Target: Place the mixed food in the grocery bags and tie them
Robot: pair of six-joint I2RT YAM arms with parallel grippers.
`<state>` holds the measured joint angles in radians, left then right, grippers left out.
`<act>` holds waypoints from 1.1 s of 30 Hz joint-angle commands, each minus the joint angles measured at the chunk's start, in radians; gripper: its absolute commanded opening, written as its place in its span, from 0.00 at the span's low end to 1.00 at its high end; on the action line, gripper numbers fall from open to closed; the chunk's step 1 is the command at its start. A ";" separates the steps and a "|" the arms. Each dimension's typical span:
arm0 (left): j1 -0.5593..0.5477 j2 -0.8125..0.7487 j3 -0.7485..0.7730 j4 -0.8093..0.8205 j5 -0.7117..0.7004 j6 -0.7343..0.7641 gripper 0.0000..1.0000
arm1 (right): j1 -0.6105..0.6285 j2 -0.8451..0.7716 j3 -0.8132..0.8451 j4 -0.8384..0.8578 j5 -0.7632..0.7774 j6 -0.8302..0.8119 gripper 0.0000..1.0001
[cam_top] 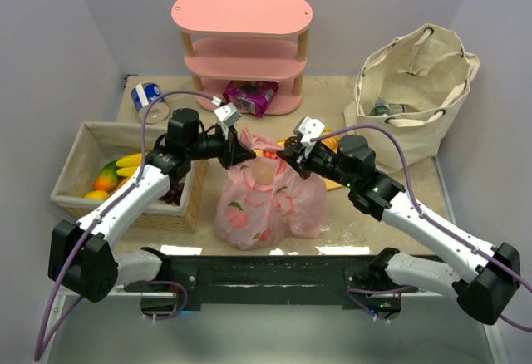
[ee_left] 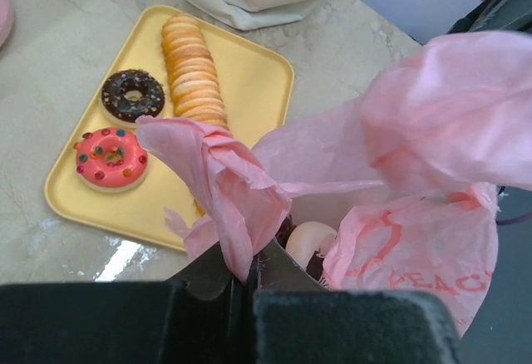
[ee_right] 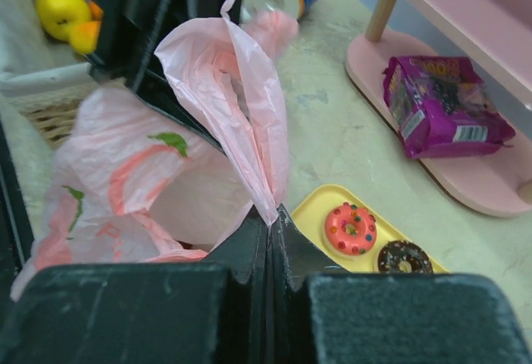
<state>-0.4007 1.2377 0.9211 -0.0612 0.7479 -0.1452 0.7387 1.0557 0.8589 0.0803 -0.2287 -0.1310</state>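
The pink plastic bag (cam_top: pixel 268 198) stands at the table's middle front, with food inside; a pale round item (ee_left: pixel 309 241) shows in its mouth. My left gripper (cam_top: pixel 238 152) is shut on the bag's left handle (ee_left: pixel 223 185). My right gripper (cam_top: pixel 291 154) is shut on the bag's right handle (ee_right: pixel 249 106). Both handles are held up above the bag. The beige canvas bag (cam_top: pixel 416 90) stands open at the back right, with a water bottle (cam_top: pixel 386 108) inside.
A woven basket (cam_top: pixel 91 173) with fruit is at the left. A pink shelf (cam_top: pixel 243 48) stands at the back with a purple packet (cam_top: pixel 252 95) on its lowest tier. A can (cam_top: pixel 147 95) lies at the back left. A yellow tray (ee_left: pixel 241 65) with donuts sits behind the pink bag.
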 commanded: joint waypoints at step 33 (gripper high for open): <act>-0.079 -0.379 0.085 -0.296 -0.329 0.191 0.97 | -0.001 0.067 0.097 -0.157 -0.259 0.073 0.00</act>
<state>-0.4847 0.8886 0.9890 -0.3485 0.4980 0.0879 0.7387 1.1366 0.9108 -0.0696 -0.4675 -0.0669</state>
